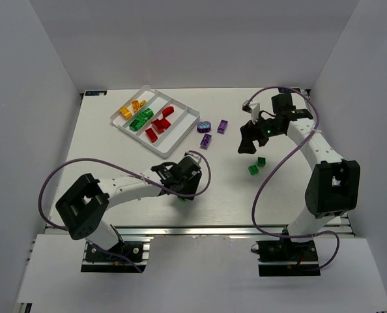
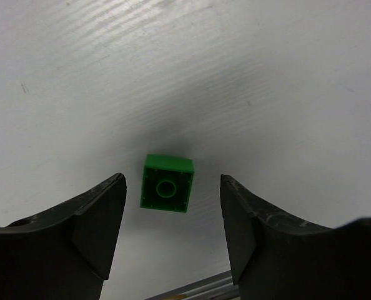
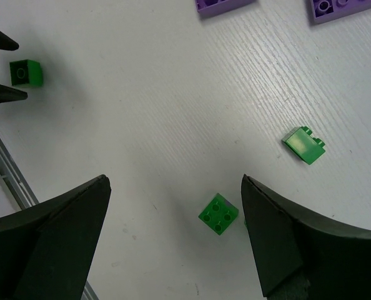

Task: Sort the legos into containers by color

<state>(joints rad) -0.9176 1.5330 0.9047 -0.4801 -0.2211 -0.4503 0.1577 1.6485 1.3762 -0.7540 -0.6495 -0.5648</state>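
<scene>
My left gripper (image 2: 173,179) is wide open, with a small green lego (image 2: 167,187) between its fingers (image 2: 98,225), not touching them. My right gripper (image 3: 174,180) hangs open above three more green legos (image 3: 219,214), away from the white tray (image 1: 180,128)

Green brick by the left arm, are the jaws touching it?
Apart. The left wrist view shows the brick sitting between the open jaws, with bare table showing on both sides of it.
</scene>
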